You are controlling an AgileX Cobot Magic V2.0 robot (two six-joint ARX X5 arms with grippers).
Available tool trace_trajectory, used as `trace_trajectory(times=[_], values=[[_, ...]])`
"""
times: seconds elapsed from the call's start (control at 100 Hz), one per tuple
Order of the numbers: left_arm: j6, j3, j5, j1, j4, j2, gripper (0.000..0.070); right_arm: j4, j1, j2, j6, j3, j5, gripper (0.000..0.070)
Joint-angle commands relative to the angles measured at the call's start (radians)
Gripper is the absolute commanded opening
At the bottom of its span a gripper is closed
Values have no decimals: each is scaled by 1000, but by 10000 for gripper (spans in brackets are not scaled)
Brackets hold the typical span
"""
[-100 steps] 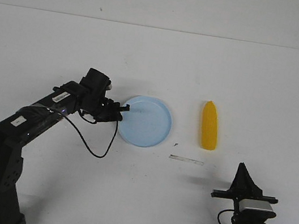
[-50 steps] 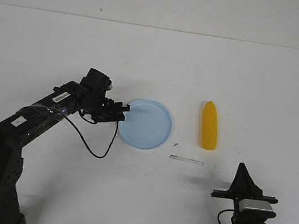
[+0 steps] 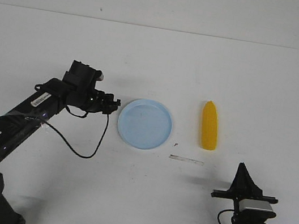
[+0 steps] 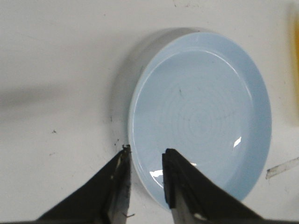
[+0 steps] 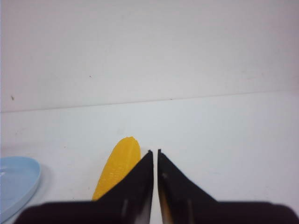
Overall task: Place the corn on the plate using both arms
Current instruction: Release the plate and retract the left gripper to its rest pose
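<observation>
Nearest, right gripper [image 3: 241,169] parked low with fingers almost together, holding nothing. Further out, corn [image 3: 210,125] lying on the table [image 3: 160,50] right of the plate [image 3: 145,123]. Left gripper [image 3: 117,103] just beside the plate's left rim, jaws slightly apart, holding nothing.

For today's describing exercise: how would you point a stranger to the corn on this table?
On the white table, look just right of the round pale blue plate. The corn lies there, off the plate, ahead of the right gripper. It is the only bright yellow, tapered thing.
</observation>
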Motion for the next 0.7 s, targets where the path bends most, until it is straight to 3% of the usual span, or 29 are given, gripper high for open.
trace_trajectory(times=[0.0, 0.13, 0.35, 0.45, 0.53, 0.69], values=[[55, -11, 8, -5, 2, -24, 11, 10, 1, 0, 10, -1, 0, 15], [76, -108, 8, 9, 65, -118, 0, 10, 1, 0, 10, -1, 0, 15], [107, -430, 8, 63, 390, -392, 1, 10, 1, 0, 10, -1, 0, 15], [130, -558, 3, 108, 478, -528, 1, 10, 1, 0, 10, -1, 0, 15], [129, -633, -44, 143, 502, -627, 1, 10, 1, 0, 10, -1, 0, 15], [133, -756, -234, 213, 510, -838, 1, 10, 1, 0, 10, -1, 0, 15]])
